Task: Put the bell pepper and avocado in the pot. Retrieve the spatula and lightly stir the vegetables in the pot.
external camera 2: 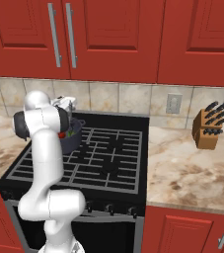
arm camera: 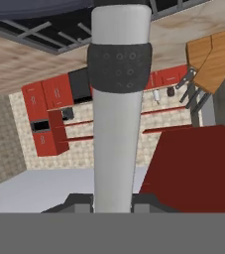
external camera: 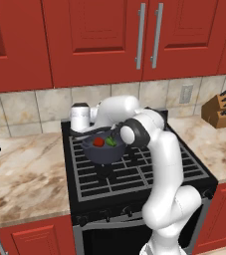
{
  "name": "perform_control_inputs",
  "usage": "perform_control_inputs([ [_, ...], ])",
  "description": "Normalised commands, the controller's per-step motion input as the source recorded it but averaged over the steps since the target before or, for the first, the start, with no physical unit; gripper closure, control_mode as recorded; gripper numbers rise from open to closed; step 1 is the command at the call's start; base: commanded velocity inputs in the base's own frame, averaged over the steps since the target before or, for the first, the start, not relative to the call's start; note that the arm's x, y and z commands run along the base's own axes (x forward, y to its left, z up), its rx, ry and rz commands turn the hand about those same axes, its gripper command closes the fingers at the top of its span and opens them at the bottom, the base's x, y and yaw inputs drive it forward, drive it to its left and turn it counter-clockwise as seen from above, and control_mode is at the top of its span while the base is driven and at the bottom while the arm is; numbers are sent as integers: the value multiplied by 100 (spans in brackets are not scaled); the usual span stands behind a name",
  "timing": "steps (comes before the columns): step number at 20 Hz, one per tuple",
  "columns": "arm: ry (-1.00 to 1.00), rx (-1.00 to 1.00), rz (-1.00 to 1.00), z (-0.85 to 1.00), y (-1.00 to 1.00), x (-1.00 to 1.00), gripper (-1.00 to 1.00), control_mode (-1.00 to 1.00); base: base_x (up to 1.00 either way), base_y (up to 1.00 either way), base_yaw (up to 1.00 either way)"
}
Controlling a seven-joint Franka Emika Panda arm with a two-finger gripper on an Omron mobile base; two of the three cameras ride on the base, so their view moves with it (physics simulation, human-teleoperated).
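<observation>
The dark grey-blue pot (external camera: 103,153) stands on the back left burner of the stove. Inside it lie the red bell pepper (external camera: 98,142) and the green avocado (external camera: 111,142). The right base view shows the pot (external camera 2: 73,140) partly behind my arm, with the bell pepper (external camera 2: 62,134) at its rim. My gripper (external camera: 78,128) is above the back of the pot and points sideways, to the right. In the hand view the gripper (arm camera: 113,201) is shut on the spatula (arm camera: 120,124), whose grey handle with a black band runs toward the pot's dark rim. The spatula's blade end is hidden.
The black stove grate (external camera: 134,174) spreads around the pot. A wooden knife block (external camera: 219,110) stands on the counter to the right, also seen as the knife block (external camera 2: 208,129). Red cabinets hang above. Marble counter lies on both sides of the stove.
</observation>
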Motion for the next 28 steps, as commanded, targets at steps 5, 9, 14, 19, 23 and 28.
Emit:
perform_control_inputs([
  [5, 6, 0, 0, 0, 36, -2, 100, -100, 0, 0, 0],
  [9, 6, 0, 0, 0, 33, 0, 100, -100, 0, 0, 0],
  [14, 3, 0, 0, 0, 23, 0, 100, -100, 0, 0, 0],
  [19, 1, -2, 0, 5, 4, 0, 100, -100, 0, 0, 0],
  [23, 0, -2, 0, 1, 1, 11, 100, -100, 0, 0, 0],
  [28, 0, 0, 0, -57, 3, 30, 100, -100, 0, 0, 0],
])
